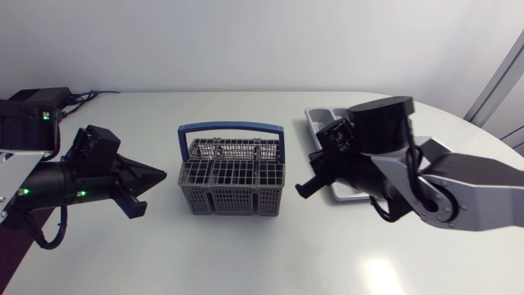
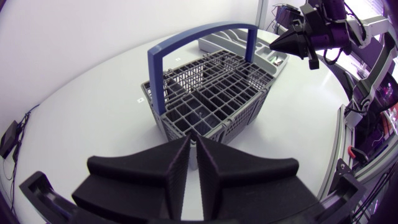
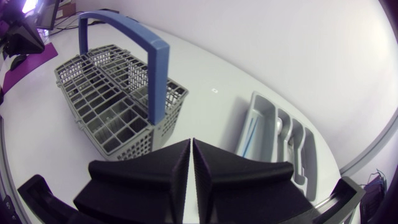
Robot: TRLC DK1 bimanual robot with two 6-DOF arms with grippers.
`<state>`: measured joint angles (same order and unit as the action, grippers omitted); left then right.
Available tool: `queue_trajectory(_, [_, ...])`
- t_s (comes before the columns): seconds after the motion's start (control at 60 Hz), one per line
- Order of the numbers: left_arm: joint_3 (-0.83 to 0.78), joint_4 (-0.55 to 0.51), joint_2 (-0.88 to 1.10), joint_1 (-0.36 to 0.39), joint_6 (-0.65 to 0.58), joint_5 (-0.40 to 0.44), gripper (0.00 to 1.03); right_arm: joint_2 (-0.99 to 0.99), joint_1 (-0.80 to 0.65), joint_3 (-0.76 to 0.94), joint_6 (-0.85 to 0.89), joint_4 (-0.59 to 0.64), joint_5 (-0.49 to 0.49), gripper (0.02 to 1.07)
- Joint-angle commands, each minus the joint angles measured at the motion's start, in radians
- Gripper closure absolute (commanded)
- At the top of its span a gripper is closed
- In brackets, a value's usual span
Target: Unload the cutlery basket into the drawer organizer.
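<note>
Pinched closed and empty, the left gripper and right gripper flank the central cutlery basket, both in motion. The drawer organizer sits right of it, within reach.

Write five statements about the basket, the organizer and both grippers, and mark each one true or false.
1. The grey mesh cutlery basket stands upright on the white table with its blue handle raised. True.
2. The left gripper is shut on the blue handle. False: it is shut on nothing and stops short of the basket.
3. The grey plastic drawer organizer lies on the basket's side toward the right arm. True.
4. The right gripper is wide open. False: its fingers are closed together, empty.
5. The organizer touches the basket. False: bare table separates them.
</note>
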<state>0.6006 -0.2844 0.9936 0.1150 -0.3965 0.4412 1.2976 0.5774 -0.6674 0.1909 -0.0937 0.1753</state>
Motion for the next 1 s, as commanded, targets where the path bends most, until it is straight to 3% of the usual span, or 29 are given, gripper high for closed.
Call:
queue_trajectory(0.0, [-0.024,-0.013,-0.044,-0.023,-0.004,0.008,0.91,-0.101,-0.024,0.057,0.027,0.023,0.036,0.96])
queue_trajectory(0.283, [-0.042,-0.016,-0.162,-0.118,-0.002,0.013,0.87,-0.379,-0.105,0.177,0.084,0.031,0.202,0.92])
queue_trajectory(0.35, [-0.045,-0.012,-0.188,-0.127,0.013,0.013,0.84,-0.432,-0.136,0.189,0.096,0.052,0.202,0.80])
queue_trajectory(0.417, [-0.053,-0.002,-0.219,-0.135,0.022,0.011,0.77,-0.482,-0.168,0.201,0.117,0.061,0.204,0.62])
queue_trajectory(0.517, [-0.065,0.008,-0.265,-0.155,0.035,0.008,0.54,-0.546,-0.209,0.212,0.136,0.078,0.204,0.36])
queue_trajectory(0.617, [-0.071,0.007,-0.291,-0.175,0.044,0.002,0.21,-0.604,-0.246,0.224,0.143,0.089,0.204,0.06])
queue_trajectory(0.667, [-0.079,0.013,-0.303,-0.190,0.050,0.002,0.02,-0.627,-0.263,0.229,0.145,0.095,0.204,0.06])
queue_trajectory(0.983, [-0.119,0.060,-0.335,-0.324,0.094,0.004,0.03,-0.761,-0.349,0.284,0.148,0.114,0.201,0.06])
